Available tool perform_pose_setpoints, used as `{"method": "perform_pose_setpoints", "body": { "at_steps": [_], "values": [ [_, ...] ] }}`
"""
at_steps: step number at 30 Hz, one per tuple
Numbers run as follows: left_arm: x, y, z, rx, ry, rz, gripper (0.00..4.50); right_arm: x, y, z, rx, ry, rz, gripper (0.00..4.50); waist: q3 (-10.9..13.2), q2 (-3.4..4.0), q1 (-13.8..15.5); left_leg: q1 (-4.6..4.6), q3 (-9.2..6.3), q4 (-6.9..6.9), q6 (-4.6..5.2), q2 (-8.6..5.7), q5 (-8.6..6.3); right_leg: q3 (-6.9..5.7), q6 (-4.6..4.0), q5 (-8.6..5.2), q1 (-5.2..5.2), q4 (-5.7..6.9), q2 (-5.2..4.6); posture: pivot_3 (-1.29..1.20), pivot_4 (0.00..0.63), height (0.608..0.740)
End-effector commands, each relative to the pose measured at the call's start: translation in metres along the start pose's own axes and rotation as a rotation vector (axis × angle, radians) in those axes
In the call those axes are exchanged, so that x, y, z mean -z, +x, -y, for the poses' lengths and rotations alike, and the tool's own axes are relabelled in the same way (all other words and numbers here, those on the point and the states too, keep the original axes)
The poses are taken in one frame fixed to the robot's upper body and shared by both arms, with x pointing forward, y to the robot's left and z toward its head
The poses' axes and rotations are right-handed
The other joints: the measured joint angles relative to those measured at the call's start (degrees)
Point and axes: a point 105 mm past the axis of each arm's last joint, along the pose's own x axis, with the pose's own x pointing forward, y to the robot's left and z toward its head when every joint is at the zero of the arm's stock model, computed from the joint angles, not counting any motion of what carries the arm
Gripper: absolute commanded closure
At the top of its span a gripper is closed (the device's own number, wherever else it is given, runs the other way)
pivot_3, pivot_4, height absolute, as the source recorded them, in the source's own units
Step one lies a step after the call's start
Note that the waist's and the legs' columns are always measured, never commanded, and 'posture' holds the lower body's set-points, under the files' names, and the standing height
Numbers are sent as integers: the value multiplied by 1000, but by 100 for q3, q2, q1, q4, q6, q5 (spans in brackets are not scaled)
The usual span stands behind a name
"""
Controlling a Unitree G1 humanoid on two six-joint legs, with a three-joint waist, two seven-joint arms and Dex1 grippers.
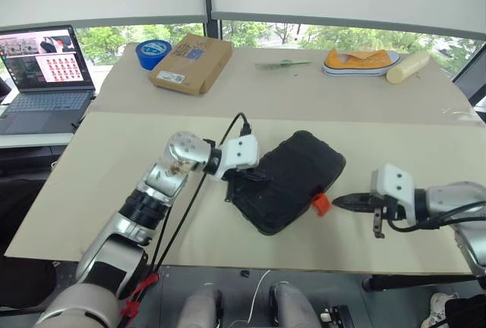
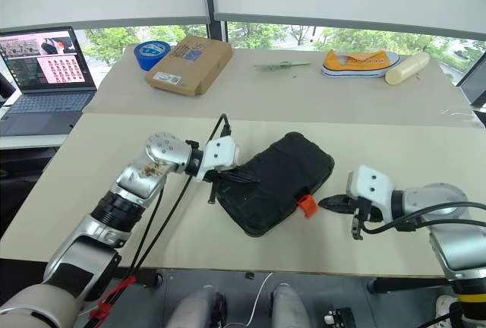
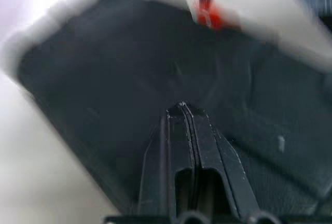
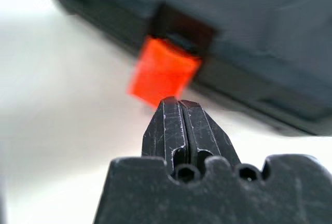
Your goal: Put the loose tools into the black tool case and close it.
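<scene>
— Case (image 1: pixel 292 180) first: where is it?

— Lid down, lying slantwise on the near part of the table (image 1: pixel 106 184), between the two grippers. Its orange latch (image 1: pixel 320 204) sticks out from the edge facing the right arm.

— And the left gripper (image 1: pixel 260 177)?

— Fingers pressed together, holding nothing, tips resting over the lid near the case's left end.

— The right gripper (image 1: pixel 339 202)?

— Fingers together too, nothing between them. The tips point at the latch and sit just beside it; I cannot tell whether they touch it.

— Anything else around?

— Cardboard box (image 1: pixel 190 63), blue tape roll (image 1: pixel 153 53), an orange shoe (image 1: pixel 361 61) along the far side, well apart from the case. A laptop (image 1: pixel 42 77) sits off to the left.
</scene>
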Motion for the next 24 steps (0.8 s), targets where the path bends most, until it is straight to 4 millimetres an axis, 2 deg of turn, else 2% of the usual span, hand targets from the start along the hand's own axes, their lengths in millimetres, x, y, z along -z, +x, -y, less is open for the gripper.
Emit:
{"method": "perform_pose_setpoints", "body": {
  "at_steps": [1,5,13,17,20,24],
  "values": [
    [18,9,7,20,22,-76,4445,-5,12,-6,4,-16,10,4500,-2,1,6,5,2,0,0,0,0,4,0,0,4,0,-1,0,150,735],
    [14,11,8,23,9,-46,4445,3,27,-7,31,-2,-4,4500,-2,1,14,15,3,0,0,-1,0,3,2,-1,14,1,-1,0,150,735],
    [9,13,7,26,14,-29,4445,8,37,-6,90,-7,-10,4500,-3,3,14,14,4,1,0,-2,0,4,2,-1,11,4,2,0,150,735],
    [7,17,8,38,19,-23,4445,-1,36,2,151,-28,42,4500,-2,2,8,14,5,1,0,-2,0,4,2,-1,11,3,2,0,150,735],
    [8,22,11,60,43,-33,4445,-17,28,10,207,-48,114,4500,-2,2,-16,16,6,1,0,-2,0,6,2,-1,9,6,6,0,150,735],
    [18,29,15,90,111,-79,4445,-27,16,15,261,-74,145,4500,-2,3,-41,15,8,-1,0,-2,0,9,1,-1,4,8,10,0,150,735]
  ]
}}
